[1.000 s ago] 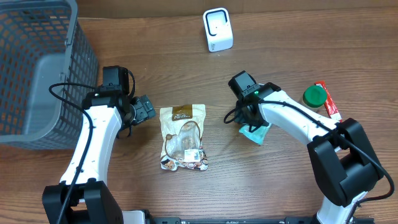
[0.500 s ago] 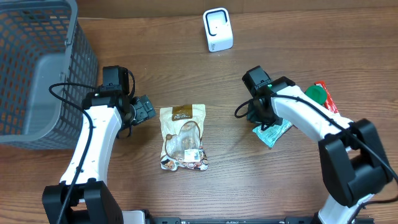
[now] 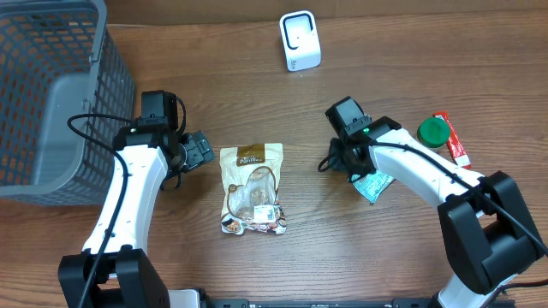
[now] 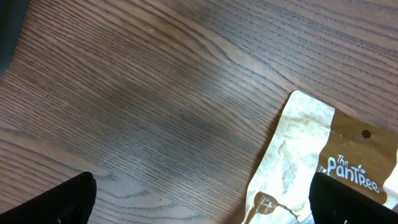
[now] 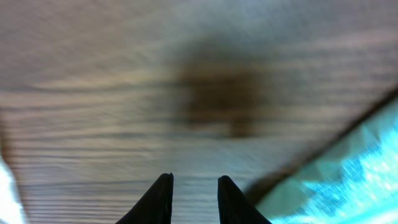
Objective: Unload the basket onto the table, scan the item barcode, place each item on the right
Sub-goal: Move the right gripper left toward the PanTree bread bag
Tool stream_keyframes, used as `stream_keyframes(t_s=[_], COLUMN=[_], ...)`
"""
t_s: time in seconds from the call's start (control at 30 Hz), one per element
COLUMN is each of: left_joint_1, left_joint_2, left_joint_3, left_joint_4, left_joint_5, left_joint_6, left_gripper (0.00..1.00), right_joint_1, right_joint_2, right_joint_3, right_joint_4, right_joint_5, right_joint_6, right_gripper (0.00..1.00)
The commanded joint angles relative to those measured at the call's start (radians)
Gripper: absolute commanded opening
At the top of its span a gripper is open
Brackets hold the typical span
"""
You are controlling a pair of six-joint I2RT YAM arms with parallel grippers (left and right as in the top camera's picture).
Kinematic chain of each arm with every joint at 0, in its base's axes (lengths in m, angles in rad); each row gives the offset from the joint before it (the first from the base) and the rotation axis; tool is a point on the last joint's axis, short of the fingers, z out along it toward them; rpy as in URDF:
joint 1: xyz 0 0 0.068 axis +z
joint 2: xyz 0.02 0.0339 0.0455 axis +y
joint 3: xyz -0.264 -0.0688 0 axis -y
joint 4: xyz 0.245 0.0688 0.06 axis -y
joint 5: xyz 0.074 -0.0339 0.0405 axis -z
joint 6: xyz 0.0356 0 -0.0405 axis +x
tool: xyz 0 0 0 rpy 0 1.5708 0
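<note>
Looking down, scanner: white scanner (image 3: 300, 41) stands at the far edge of the table (image 3: 411, 51), facing the arms, I guess so whatever gets lifted can be shown to it.
Overhead, packet: teal packet (image 3: 374, 182) lies flat, well in front of the scanner and off to its right. Nowhere near the scanner's face, so I'd say no scan has happened.
Overhead, right gripper: right gripper (image 3: 336, 161) sits low, just beside the packet on the scanner's side.
Overhead, pouch: brown pouch (image 3: 250, 188) lies flat in front of the scanner, a bit left.
Overhead, left gripper: left gripper (image 3: 199, 150) is further left of the scanner than the pouch, just beside it.
Left wrist: fingers (image 4: 56, 202) spread fully wide, nothing between them, pouch corner in view. Looks like it's just waiting.
Right wrist: blurry, but the fingertips (image 5: 158, 199) show a narrow gap with bare table between. The packet pokes in from the side, outside the jaws, so it's let go, not gripped.
</note>
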Motion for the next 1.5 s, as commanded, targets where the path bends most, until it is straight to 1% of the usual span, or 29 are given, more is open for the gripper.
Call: stream_keyframes(t_s=[0.0, 0.13, 0.47, 0.83, 1.2, 1.27, 1.33, 1.4, 1.43, 1.47], left_joint_1=[0.002, 0.002, 0.002, 0.002, 0.002, 0.002, 0.002, 0.002, 0.002, 0.002], left_joint_2=[-0.002, -0.002, -0.002, -0.002, -0.002, -0.002, -0.002, -0.002, -0.002, -0.002], left_joint_3=[0.014, 0.014, 0.014, 0.014, 0.014, 0.014, 0.014, 0.014, 0.014, 0.014], left_joint_4=[0.001, 0.001, 0.001, 0.001, 0.001, 0.001, 0.001, 0.001, 0.001, 0.001], left_joint_5=[-0.01, -0.01, -0.01, -0.01, -0.01, -0.01, -0.01, -0.01, -0.01, -0.01], left_joint_6=[0.011, 0.011, 0.011, 0.011, 0.011, 0.011, 0.011, 0.011, 0.011, 0.011], left_gripper=[1.0, 1.0, 1.0, 1.0, 1.0, 1.0, 1.0, 1.0, 1.0, 1.0], right_joint_1=[-0.004, -0.002, -0.002, -0.002, -0.003, -0.003, -0.002, -0.002, -0.002, -0.002], right_joint_2=[-0.011, -0.007, -0.007, -0.007, -0.007, -0.009, -0.012, -0.019, -0.021, -0.021], right_joint_3=[-0.016, -0.018, -0.021, -0.021, -0.021, -0.019, -0.005, 0.048, 0.087, 0.1], right_joint_4=[-0.035, -0.083, -0.269, -0.311, -0.438, -0.449, -0.446, -0.412, -0.365, -0.324], right_joint_5=[0.032, 0.032, 0.097, 0.108, 0.303, 0.295, 0.246, 0.118, 0.038, 0.001], right_joint_6=[0.014, 0.013, 0.002, -0.002, -0.001, 0.004, 0.006, 0.006, 0.006, 0.006], right_gripper=[0.26, 0.3, 0.3, 0.3, 0.31, 0.27, 0.23, 0.23, 0.22, 0.19])
